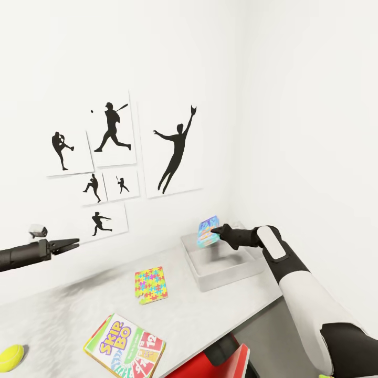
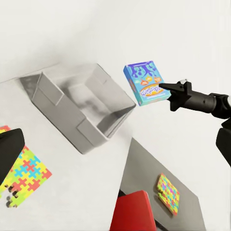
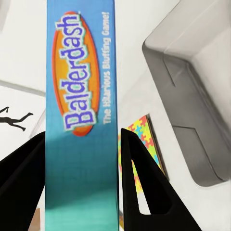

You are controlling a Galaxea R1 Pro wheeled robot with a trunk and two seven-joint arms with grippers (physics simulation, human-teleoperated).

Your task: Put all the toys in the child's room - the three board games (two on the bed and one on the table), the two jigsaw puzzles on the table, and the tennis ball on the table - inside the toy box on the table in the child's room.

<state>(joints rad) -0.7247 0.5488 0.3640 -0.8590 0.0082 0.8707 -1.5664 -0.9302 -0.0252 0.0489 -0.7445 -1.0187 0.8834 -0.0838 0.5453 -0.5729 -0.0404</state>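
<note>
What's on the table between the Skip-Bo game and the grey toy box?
A jigsaw puzzle lies flat on the table between the Skip-Bo box and the toy box, seen in the head view.

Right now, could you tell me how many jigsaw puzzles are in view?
2. One puzzle lies on the table between the toy box and the SKIP-BO box. A second puzzle lies on a lower grey surface beside the table. Others may be out of view.
</note>
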